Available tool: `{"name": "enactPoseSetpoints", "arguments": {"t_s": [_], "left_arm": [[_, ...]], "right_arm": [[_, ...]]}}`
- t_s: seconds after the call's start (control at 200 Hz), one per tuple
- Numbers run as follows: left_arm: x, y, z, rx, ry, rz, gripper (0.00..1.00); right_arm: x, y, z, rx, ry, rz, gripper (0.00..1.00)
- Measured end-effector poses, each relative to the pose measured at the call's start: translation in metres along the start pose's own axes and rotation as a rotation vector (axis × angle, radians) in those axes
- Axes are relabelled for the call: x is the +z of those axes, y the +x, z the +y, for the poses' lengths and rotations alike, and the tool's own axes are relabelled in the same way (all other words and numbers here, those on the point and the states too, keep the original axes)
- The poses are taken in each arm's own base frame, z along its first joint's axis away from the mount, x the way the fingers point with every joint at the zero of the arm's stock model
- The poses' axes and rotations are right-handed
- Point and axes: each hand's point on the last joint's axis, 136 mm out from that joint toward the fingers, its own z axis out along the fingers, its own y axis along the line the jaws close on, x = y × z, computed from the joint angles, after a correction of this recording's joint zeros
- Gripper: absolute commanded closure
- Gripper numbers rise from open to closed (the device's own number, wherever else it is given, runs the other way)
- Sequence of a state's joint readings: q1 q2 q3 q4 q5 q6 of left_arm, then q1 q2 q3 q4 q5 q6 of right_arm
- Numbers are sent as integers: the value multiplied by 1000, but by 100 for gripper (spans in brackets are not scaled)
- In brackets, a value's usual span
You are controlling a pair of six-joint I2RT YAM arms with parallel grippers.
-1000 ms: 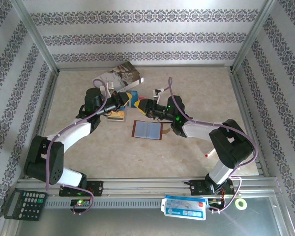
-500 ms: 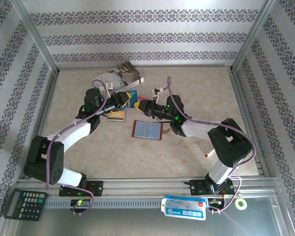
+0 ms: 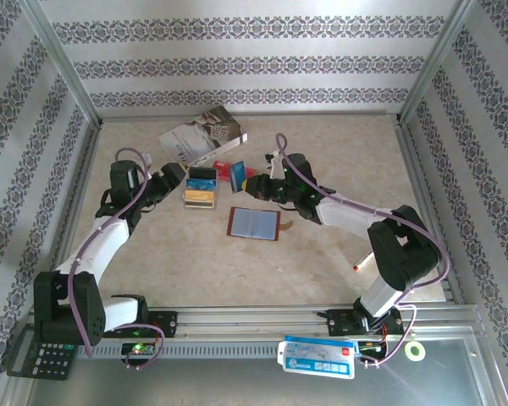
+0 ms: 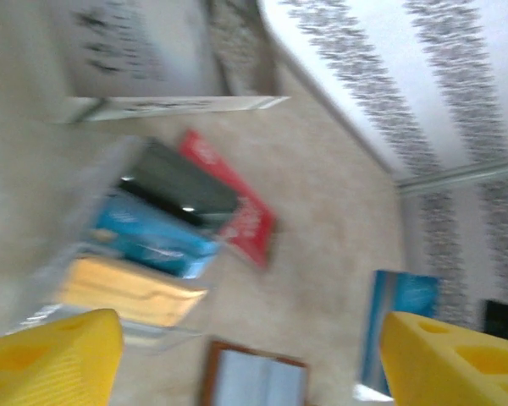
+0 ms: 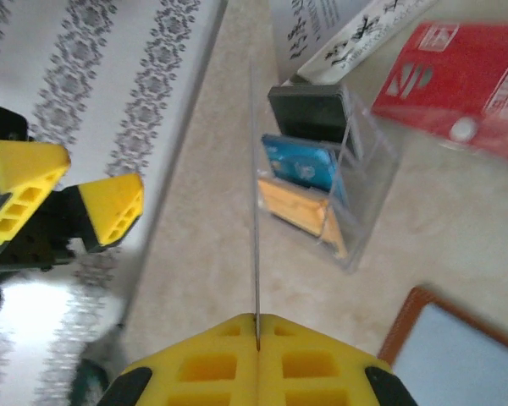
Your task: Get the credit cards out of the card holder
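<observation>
My right tool (image 5: 256, 331) is clamped on a thin blue-faced plastic card (image 3: 237, 174); my left tool (image 3: 174, 177) stands wide open. The brown leather card holder (image 3: 254, 223) lies open on the desk (image 3: 339, 161).

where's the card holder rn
Top view: the card holder lies open mid-table, just nearer the bases than the right gripper, right of the clear card stand.

Brown card holder (image 3: 254, 223), yellow fingers (image 5: 195, 368)

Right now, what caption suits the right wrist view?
Right fingers pinch a card edge-on, clear rack and open card holder beyond.
</observation>
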State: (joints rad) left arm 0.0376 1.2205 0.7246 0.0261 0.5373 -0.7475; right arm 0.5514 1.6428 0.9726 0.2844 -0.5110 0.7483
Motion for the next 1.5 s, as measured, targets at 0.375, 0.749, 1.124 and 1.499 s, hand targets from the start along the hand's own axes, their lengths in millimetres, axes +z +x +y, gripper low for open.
{"name": "enactPoseSetpoints", "arguments": {"t_s": [0.375, 0.749, 1.124, 1.499], "left_arm": [[-29, -1, 36, 17, -125, 9, 3], [-48, -4, 42, -36, -185, -31, 0], [-47, 2, 45, -59, -173, 7, 0], [-45, 6, 43, -45, -146, 37, 0]], "right_arm": [[24, -37, 30, -471, 102, 82, 100], [77, -18, 45, -851, 114, 197, 100], [106, -18, 16, -1050, 200, 262, 100], [121, -14, 7, -1157, 200, 335, 100]]}}
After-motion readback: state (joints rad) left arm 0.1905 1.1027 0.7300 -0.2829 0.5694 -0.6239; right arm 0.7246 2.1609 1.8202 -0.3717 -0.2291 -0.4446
